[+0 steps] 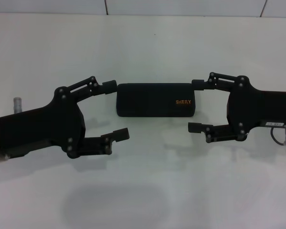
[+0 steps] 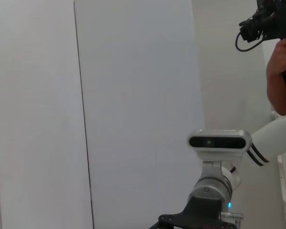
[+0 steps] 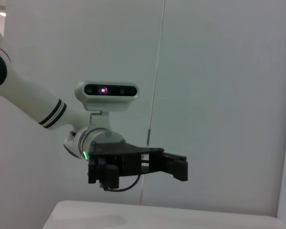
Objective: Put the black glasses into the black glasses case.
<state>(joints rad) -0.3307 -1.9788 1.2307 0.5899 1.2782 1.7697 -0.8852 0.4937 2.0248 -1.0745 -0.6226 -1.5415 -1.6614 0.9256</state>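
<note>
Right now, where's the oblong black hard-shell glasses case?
Head view: the black glasses case lies shut mid-table, flanked by the open left gripper and open right gripper.

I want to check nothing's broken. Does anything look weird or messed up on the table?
Nothing looks broken or spilled. The black glasses case lies flat and shut between the left gripper and right gripper, both open. The black glasses are nowhere in view.
</note>
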